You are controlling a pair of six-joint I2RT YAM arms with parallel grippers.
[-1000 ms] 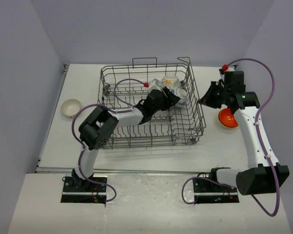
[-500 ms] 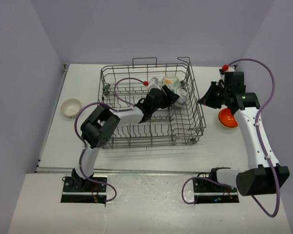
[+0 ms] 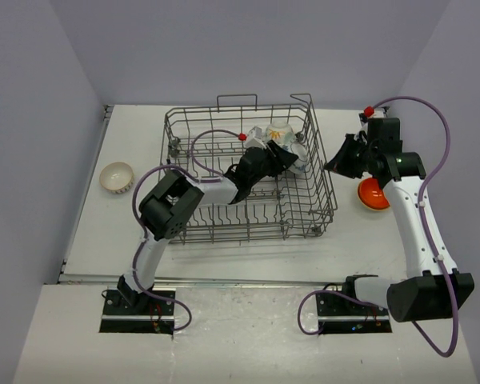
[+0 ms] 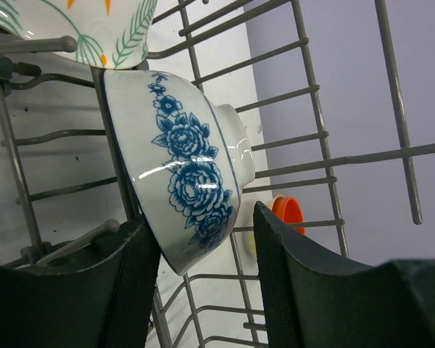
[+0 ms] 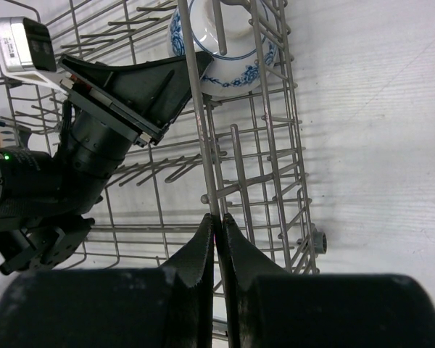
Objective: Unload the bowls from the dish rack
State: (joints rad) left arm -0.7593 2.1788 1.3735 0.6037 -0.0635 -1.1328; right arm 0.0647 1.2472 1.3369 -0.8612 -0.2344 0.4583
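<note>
My left gripper (image 4: 204, 221) reaches deep into the dish rack (image 3: 248, 232), toward its far right part, with the fingers (image 4: 130, 290) spread apart. The blue-flowered bowl (image 4: 192, 170) stands on its edge between them, leaning on a row of tines. One finger looks to touch the bowl's rim, and the other sits just clear of its foot, so I have not closed on it. In my left wrist view a leaf-patterned bowl (image 4: 72, 25) lies right against the upper rim of the flowered one.

My right gripper (image 5: 217, 221) is pinched together on a wire of the rack's right wall — the wire runs straight down between the two fingertips.

The rack stands in the middle of the counter (image 3: 224, 258). Two bowls sit outside it. The orange bowl (image 3: 373, 194) is just beside the rack's right side, partly under my right arm. The pale bowl (image 3: 116, 177) is well apart on the left, near the counter's edge.
</note>
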